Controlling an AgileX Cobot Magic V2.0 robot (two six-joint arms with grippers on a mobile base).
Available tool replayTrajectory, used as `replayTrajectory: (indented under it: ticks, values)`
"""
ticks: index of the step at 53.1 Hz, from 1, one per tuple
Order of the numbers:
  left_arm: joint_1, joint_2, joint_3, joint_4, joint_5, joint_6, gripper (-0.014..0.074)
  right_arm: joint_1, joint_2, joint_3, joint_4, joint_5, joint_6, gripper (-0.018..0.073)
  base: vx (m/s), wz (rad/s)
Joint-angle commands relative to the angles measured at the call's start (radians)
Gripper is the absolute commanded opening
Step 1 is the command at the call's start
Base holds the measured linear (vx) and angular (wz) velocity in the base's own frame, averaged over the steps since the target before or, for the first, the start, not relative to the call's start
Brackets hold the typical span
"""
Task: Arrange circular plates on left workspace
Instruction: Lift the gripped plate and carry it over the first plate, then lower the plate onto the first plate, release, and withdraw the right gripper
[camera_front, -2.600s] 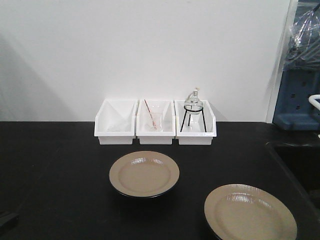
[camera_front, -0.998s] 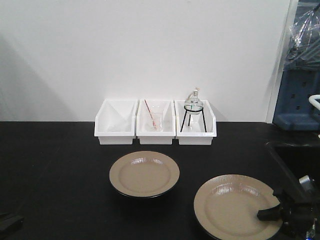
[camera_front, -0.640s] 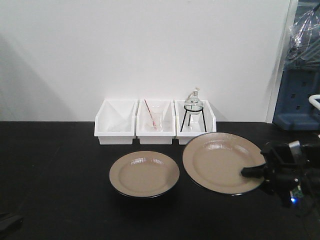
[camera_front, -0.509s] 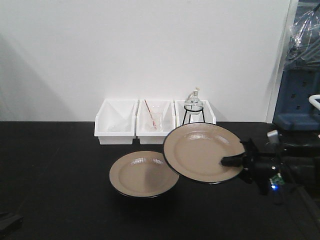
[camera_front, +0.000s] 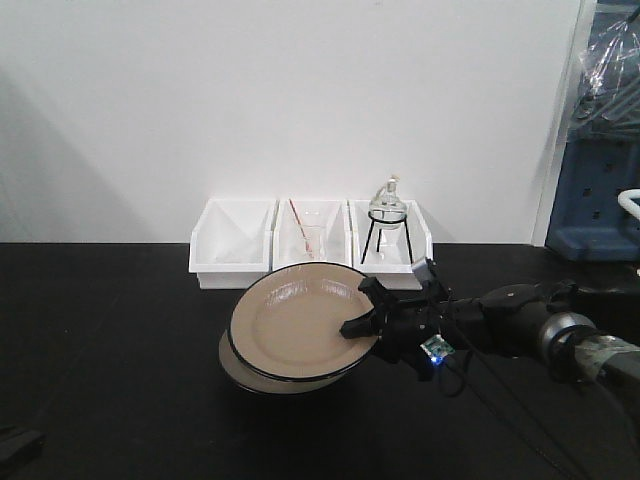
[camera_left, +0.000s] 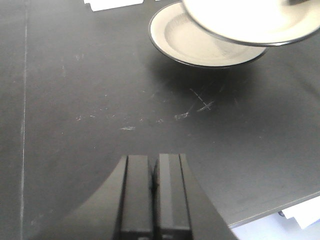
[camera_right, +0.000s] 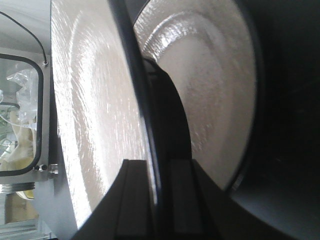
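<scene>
While your right claw (camera_front: 362, 310) grips the thin dark rim of the glossy, round beige upper plate (camera_front: 290, 322), you hold it tilted just over the lower plate (camera_left: 197, 44) on the scratched matte black desk (camera_front: 120, 340). Your left claw (camera_left: 151, 192) sits closed and empty.
</scene>
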Motion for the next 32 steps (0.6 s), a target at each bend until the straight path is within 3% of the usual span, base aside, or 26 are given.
replayTrajectory:
  ticks: [1,32]
  values:
    - [-0.007,-0.017,-0.027,-0.025,-0.028,0.000,0.0000,0.001,-0.045,-0.092,0.081,-0.009,0.046,-0.0004,0.00,0.00]
    - [-0.007,-0.017,-0.027,-0.025,-0.034,-0.001,0.0000,0.044,0.111,-0.238,0.090,-0.038,0.106,-0.0003,0.00,0.00]
